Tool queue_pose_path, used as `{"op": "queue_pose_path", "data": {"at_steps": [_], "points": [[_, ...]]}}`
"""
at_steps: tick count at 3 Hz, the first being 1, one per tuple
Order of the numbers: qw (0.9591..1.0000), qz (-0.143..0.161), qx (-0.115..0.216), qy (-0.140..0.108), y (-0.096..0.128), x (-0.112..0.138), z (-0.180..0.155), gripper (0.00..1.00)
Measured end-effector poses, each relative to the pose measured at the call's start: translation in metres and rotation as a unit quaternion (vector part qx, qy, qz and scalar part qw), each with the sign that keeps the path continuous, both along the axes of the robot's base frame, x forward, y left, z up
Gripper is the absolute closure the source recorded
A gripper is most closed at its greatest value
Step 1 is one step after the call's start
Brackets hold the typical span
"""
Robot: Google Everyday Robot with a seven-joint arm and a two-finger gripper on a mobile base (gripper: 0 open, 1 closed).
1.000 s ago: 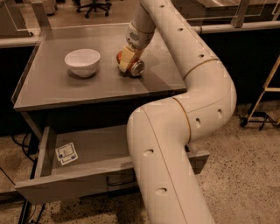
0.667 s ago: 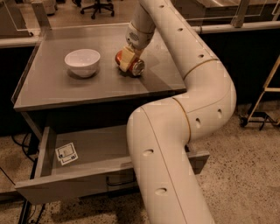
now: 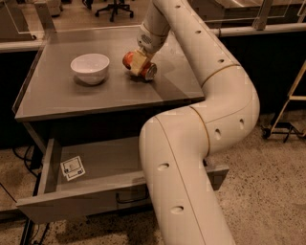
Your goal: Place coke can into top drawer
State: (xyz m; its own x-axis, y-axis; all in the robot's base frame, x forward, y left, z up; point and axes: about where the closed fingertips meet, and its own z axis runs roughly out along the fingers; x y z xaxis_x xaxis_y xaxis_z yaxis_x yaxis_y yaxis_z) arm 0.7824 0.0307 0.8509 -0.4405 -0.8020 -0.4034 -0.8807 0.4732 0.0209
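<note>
The coke can (image 3: 128, 59) is red with a silver end and lies tilted on the grey tabletop (image 3: 57, 95), to the right of the white bowl (image 3: 90, 68). My gripper (image 3: 138, 63) reaches down from the arm onto the can, and its pale fingers (image 3: 137, 61) are closed around the can's middle. The top drawer (image 3: 110, 158) stands pulled open below the tabletop, at the lower left. A small white square sticker (image 3: 72, 167) lies inside it at the left. My arm's large white links cover the drawer's right part.
The drawer's front panel (image 3: 71, 203) sticks out toward me with a dark handle (image 3: 131, 196) on it. An office chair (image 3: 114, 7) stands behind the table. A metal stand (image 3: 287, 119) is on the speckled floor at the right.
The gripper and the can have shifted very slightly to the left over the tabletop. The bowl and the drawer have not moved.
</note>
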Motion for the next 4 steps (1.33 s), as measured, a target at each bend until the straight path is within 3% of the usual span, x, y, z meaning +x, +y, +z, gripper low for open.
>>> {"op": "queue_pose_path", "data": {"at_steps": [2, 3, 4], "points": [[0.9976, 0.018, 0.046, -0.048, -0.021, -0.009, 0.052, 1.0], [0.9976, 0.018, 0.046, -0.048, -0.02, -0.008, 0.05, 1.0], [0.9962, 0.03, 0.052, -0.063, -0.016, -0.008, 0.059, 1.0]]}}
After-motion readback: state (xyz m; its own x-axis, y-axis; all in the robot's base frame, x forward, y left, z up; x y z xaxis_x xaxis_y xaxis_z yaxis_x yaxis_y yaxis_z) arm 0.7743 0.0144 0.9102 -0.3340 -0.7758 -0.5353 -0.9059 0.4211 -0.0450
